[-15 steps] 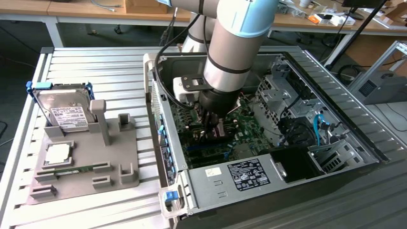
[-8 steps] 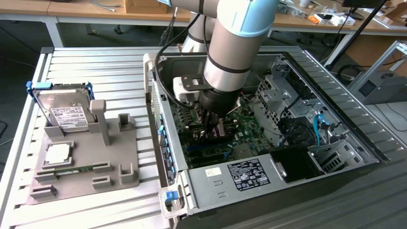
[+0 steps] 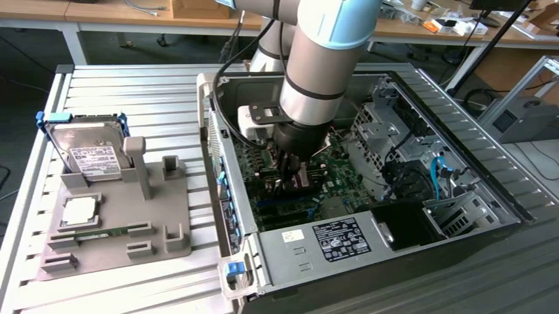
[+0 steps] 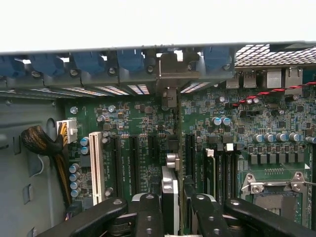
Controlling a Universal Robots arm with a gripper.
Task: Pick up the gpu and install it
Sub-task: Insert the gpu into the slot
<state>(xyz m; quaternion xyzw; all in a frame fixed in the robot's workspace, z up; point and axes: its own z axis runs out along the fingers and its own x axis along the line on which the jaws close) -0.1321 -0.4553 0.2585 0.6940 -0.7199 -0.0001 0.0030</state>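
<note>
We see the gripper (image 3: pixel 291 178) pinching the gpu (image 4: pixel 170 190) on edge, low inside the computer case (image 3: pixel 220 163); held upright, we judge, so its connector edge meets a motherboard (image 4: pixel 276 118) slot squarely.

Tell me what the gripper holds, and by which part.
The gripper holds the gpu, seen edge-on, pinched by its upper edge between the fingers, above the motherboard slots.

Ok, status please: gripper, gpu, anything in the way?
Gripper shut on the gpu, inside the case. Gpu on edge at the motherboard slots, seating unclear. Cable bundle apart from it.
</note>
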